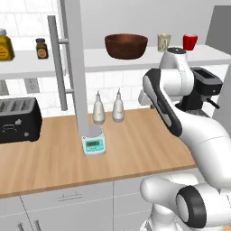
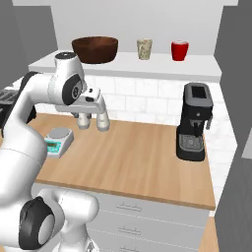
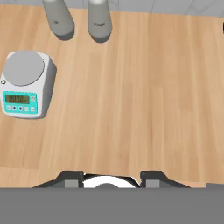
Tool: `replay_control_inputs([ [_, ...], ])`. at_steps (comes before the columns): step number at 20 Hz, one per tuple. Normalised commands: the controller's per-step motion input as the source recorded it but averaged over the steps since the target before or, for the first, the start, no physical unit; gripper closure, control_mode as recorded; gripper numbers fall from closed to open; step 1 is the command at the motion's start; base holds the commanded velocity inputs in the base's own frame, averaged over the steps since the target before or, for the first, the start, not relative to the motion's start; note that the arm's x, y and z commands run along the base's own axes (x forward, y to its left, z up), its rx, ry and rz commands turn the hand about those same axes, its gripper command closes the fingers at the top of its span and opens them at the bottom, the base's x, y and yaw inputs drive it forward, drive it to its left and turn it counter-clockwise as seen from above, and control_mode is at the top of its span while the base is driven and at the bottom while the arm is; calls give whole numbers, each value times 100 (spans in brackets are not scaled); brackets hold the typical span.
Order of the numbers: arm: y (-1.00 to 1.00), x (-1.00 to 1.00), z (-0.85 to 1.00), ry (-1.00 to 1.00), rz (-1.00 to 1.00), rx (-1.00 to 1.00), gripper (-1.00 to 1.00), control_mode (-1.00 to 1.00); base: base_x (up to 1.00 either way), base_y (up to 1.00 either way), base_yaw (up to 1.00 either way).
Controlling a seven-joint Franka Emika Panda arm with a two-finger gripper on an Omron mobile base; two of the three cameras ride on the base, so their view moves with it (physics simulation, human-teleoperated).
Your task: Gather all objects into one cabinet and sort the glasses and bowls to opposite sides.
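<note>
Two fingertips (image 3: 72, 178) apart | hand (image 3: 111, 179) seemingly wide, empty | above counter (image 3: 144, 96)

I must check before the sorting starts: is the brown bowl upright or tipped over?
Upright. The brown bowl sits on the white shelf with its rim level and opening upward.

1. The arm (image 1: 198, 131) wears smooth, glossy white shells, rounded and bulbous at each segment.
2. Dark grey, near-black bands mark the joints, one curving along the upper link (image 1: 163, 101).
3. A round white cap with a dark rim closes the lowest joint (image 2: 35, 224) near the base.
4. A smaller grey disc sits on the side of the wrist housing (image 2: 75, 89).
5. The gripper (image 3: 111, 180) shows two small dark grey finger tips, squared at the top, with a white rounded part between them.
</note>
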Motion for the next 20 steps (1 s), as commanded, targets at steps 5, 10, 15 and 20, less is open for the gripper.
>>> replay_control_inputs([
  [5,0,0,0,0,0,0,-100,100,0,0,0],
  [10,0,0,0,0,0,0,-100,100,-75,0,-4],
  [15,0,0,0,0,0,0,-100,100,-100,0,-4],
  [20,0,0,0,0,0,0,-100,100,-81,27,0],
])
